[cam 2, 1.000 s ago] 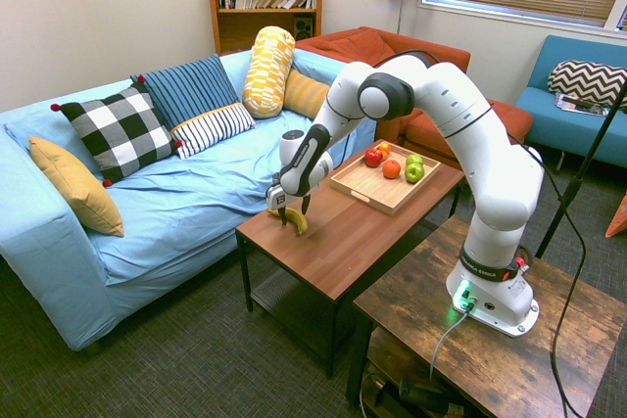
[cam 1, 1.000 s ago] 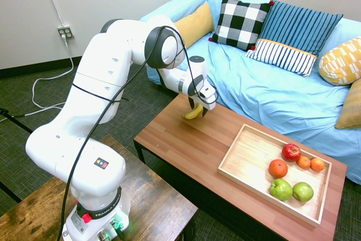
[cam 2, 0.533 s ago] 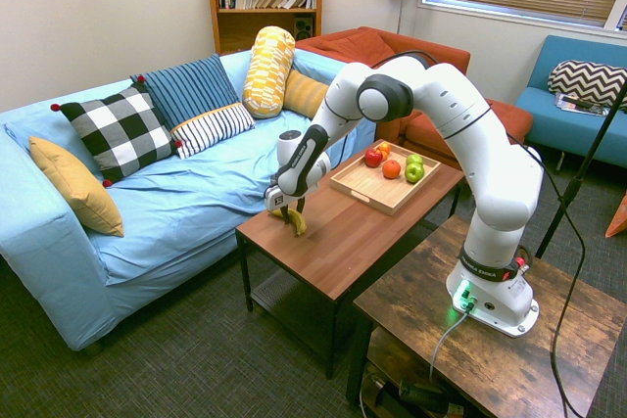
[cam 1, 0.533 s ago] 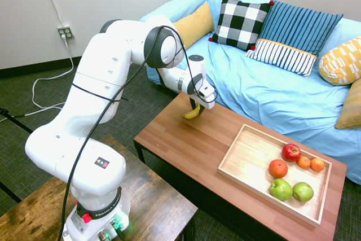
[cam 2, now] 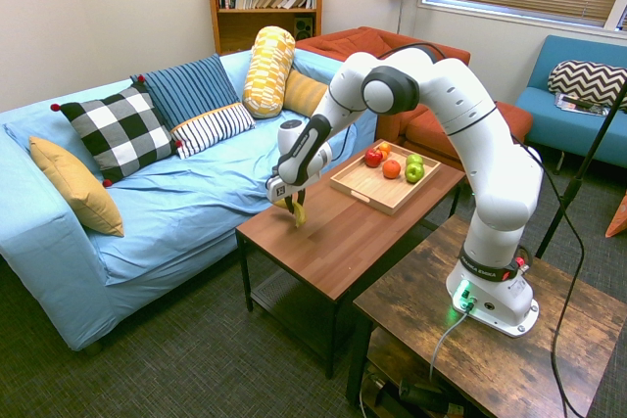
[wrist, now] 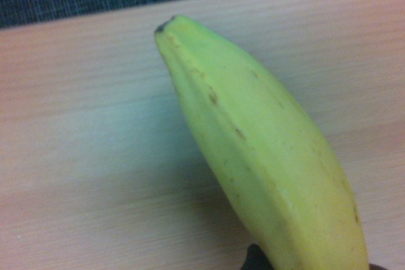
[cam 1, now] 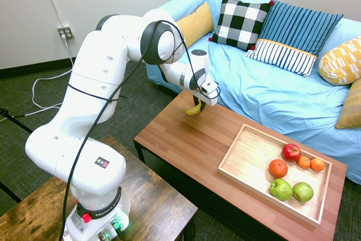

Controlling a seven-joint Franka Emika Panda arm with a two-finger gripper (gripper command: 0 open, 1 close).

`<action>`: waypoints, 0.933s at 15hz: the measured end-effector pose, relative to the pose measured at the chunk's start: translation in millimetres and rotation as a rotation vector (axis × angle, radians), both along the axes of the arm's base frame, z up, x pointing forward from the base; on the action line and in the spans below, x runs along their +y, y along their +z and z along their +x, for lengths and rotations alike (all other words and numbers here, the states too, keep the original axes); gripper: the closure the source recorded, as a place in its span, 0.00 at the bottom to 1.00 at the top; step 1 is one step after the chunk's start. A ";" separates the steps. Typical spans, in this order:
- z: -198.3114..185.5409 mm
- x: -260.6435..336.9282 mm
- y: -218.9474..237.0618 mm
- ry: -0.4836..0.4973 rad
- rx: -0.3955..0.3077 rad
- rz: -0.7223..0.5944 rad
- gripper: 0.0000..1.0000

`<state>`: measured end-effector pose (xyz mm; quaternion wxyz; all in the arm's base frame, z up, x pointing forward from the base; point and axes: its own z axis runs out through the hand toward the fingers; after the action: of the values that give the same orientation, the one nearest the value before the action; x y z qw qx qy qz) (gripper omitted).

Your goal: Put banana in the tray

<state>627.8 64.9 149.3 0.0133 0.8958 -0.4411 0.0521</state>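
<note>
The hand (cam 1: 199, 105) is closed on the banana (cam 1: 193, 109), and the fruit is gripped between its two fingers. The banana is found at the far end of the worktop (cam 1: 183, 139), near the sofa (cam 1: 256, 97); whether it is fully lifted cannot be told. In the wrist view a long part with the dark tip is seen to reach out from the grip. By this free part the banana could be turned or tilted, if it is not held near its middle. If the lift is kept too low, the tip may be dragged on the wood, or the raised edge of the tray (cam 1: 242, 159), well apart from the hand, may be struck. Beyond that edge, the red apple (cam 1: 291, 152), the oranges (cam 1: 277, 168) and the green apples (cam 1: 303, 192) could be pushed or made to roll, if the banana is lowered onto them. The bare part is judged safer for the release.
</note>
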 end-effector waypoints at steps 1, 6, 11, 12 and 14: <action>-1.5 -14.9 20.2 -0.010 -0.011 -0.006 1.00; -32.9 -139.5 81.2 -0.116 -0.043 -0.034 1.00; -71.0 -272.3 73.3 -0.224 -0.046 -0.027 1.00; -75.9 -290.2 62.7 -0.237 -0.045 -0.018 1.00; -75.8 -315.4 36.4 -0.252 -0.040 -0.011 1.00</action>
<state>552.0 -250.5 185.6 0.0155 0.8320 -0.5500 0.0704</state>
